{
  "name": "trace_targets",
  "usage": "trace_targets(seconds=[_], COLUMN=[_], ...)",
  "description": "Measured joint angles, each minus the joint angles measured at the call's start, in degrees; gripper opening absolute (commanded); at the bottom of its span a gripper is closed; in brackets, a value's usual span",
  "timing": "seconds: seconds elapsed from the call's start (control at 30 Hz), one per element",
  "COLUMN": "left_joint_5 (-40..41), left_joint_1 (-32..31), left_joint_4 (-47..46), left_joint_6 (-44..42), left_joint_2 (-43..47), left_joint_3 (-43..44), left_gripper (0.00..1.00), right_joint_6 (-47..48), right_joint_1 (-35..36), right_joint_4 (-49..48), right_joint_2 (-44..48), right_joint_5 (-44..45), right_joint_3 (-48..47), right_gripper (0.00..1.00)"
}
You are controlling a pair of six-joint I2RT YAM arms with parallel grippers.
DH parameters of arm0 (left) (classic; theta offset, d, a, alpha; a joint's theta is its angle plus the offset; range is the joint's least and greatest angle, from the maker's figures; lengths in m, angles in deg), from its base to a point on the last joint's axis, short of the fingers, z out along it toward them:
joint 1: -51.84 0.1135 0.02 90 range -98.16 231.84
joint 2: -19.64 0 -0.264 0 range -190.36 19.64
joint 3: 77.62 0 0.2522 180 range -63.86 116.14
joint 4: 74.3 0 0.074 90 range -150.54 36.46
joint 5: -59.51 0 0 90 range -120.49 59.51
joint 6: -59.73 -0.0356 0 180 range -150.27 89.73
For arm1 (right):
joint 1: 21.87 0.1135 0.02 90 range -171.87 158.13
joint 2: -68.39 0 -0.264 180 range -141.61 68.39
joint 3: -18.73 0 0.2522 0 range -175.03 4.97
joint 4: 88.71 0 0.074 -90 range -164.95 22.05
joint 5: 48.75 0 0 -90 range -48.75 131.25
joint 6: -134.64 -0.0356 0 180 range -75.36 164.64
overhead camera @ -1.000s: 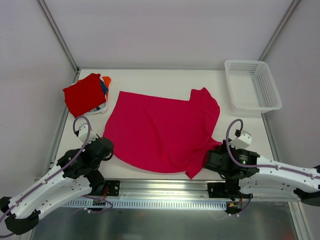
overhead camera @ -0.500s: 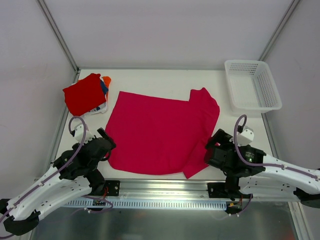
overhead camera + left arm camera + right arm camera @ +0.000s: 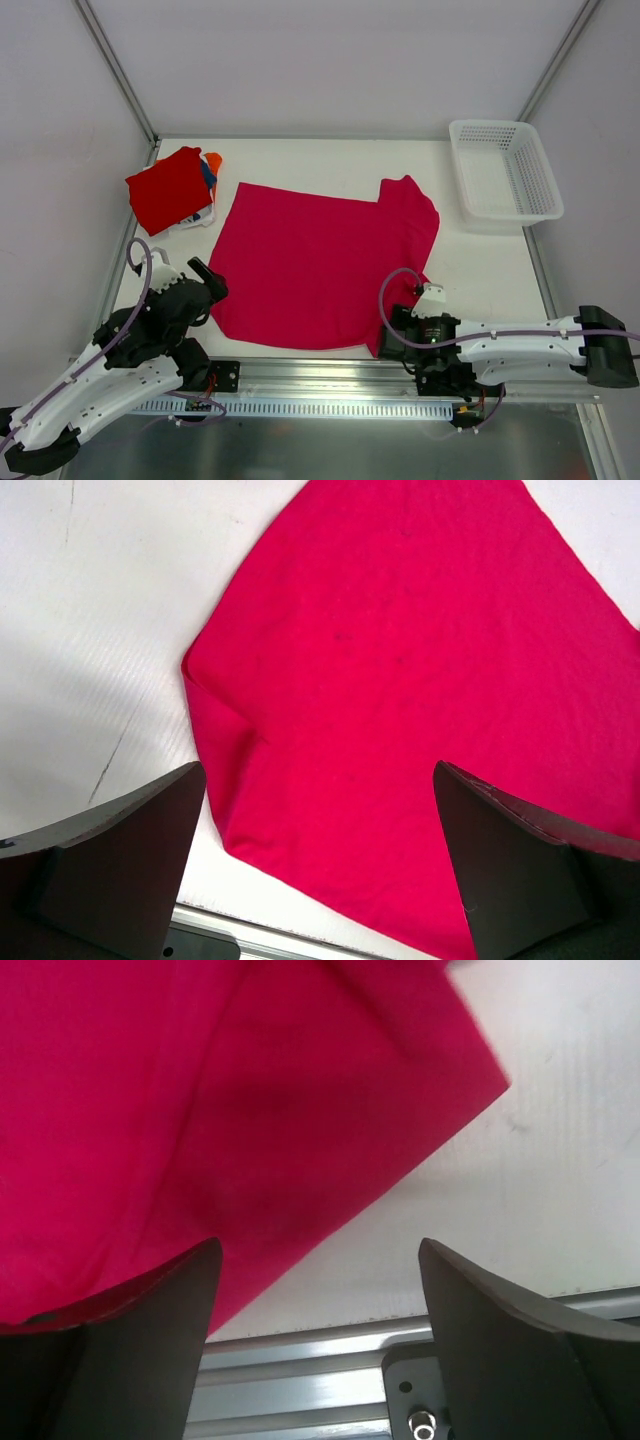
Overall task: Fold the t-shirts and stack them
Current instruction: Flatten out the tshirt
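A magenta-pink t-shirt lies spread flat on the middle of the white table, one sleeve pointing to the back right. At the back left a folded red t-shirt tops a small stack with orange, blue and white edges showing. My left gripper hovers open over the pink shirt's near left corner, its fingers wide apart and empty. My right gripper hangs open over the shirt's near right flap and the table's front edge, holding nothing.
A white mesh basket stands at the back right corner. A metal rail runs along the table's near edge, right under the right gripper. Grey walls close in the table on both sides and at the back.
Both grippers have opened and let go of the pink shirt's near edge. The left arm drew back slightly. The right arm swung left and now lies low along the front rail.
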Motion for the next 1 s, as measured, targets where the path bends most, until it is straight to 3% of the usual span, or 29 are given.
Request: trace_targets(seconds=[0.1,0.57,0.83,0.9,1.0], left_joint_5=[-0.04,-0.13,-0.13,-0.13,-0.15], left_joint_1=[0.0,0.0,0.0,0.0,0.0], left_joint_4=[0.0,0.0,0.0,0.0,-0.02], left_joint_6=[-0.24,-0.39,-0.39,-0.39,-0.39], left_joint_2=[1.27,0.81,0.15,-0.2,-0.66], left_joint_3=[-0.11,-0.2,-0.2,-0.22,-0.26], left_gripper=[0.99,0.99,0.99,0.99,0.99], right_joint_6=[-2.47,-8.04,-7.15,-3.61,5.9], right_joint_1=[2.29,4.2,3.87,2.75,-1.4], right_joint_4=[-1.99,-2.89,-2.05,-0.39,2.82], right_joint_2=[-1.55,-2.86,-2.6,-2.93,-4.87], right_joint_5=[-1.95,-2.1,-0.48,1.05,3.78], right_joint_3=[1.66,2.73,3.56,-0.02,-13.14], right_gripper=[0.63,0.4,0.44,0.47,0.51])
